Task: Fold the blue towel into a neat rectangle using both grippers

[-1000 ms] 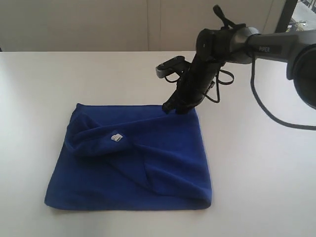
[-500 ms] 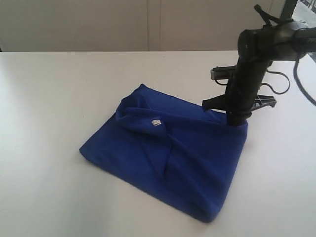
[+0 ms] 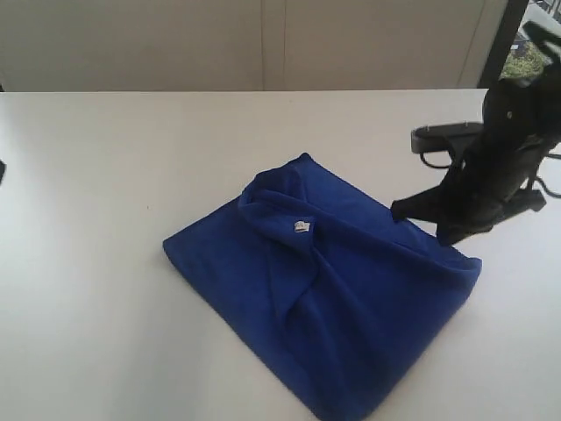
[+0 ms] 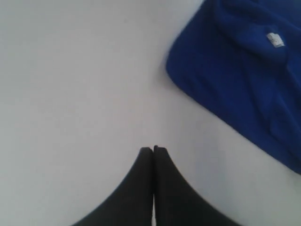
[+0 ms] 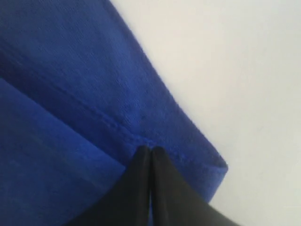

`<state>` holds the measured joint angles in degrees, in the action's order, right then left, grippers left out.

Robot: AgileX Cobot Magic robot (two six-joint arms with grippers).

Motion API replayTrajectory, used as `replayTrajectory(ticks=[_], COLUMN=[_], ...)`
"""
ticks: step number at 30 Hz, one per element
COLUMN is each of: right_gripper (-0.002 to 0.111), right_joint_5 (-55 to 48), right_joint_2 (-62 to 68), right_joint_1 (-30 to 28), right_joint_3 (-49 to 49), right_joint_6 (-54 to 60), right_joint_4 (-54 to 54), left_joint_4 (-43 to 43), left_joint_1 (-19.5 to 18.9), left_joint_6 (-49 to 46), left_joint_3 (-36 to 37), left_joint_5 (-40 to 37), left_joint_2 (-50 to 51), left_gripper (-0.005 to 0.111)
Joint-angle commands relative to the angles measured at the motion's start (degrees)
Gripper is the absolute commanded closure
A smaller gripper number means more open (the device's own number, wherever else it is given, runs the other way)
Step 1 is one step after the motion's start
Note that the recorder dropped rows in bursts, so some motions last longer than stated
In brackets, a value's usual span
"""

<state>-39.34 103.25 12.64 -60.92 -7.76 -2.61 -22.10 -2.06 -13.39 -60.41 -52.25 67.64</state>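
Crumpled blue towel [image 3: 351, 307] lies skewed on desk [image 3: 105, 158], flap bunched by label [image 3: 301, 226]. Right gripper [image 5: 151, 151] jaws pressed together on the hem near a corner, apparently pinching it. Left gripper [image 4: 153, 149] jaws shut, empty, over bare desk. Drag low and slow; get 2 corners held before folding.

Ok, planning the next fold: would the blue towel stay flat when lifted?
Probably floppy: the blue towel shows soft creases and rounded folds. Stacked layers would likely drape apart. It may slide on the smooth table.
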Motion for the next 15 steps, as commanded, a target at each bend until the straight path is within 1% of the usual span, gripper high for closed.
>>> replayTrajectory(ticks=[1,7,9,12,15], right_gripper=[0.108,0.108,0.108,0.108,0.108], right_joint_5=[1.6,1.8,1.9,3.0,4.1], right_joint_2=[-5.0,-2.5,-1.3,-0.3,-0.2], right_joint_1=[1.3,1.6,1.6,1.6,1.6], right_joint_3=[-0.3,-0.7,-0.7,-0.3,1.0], right_joint_6=[3.7,6.2,7.4,10.4,11.9], right_joint_4=[0.2,0.2,0.5,2.6,2.6], left_joint_4=[-3.3,-3.6,-3.6,-3.9,-4.8], left_joint_1=[6.2,17.7,20.4,23.5,24.5], left_joint_6=[0.0,2.6,3.2,4.2,4.2], left_joint_3=[0.6,2.7,2.7,2.3,1.2], left_joint_5=[3.3,15.3,20.6,27.0,29.6], left_joint_2=[5.6,20.4,25.1,31.5,35.4], left_gripper=[0.107,0.107,0.107,0.107,0.107])
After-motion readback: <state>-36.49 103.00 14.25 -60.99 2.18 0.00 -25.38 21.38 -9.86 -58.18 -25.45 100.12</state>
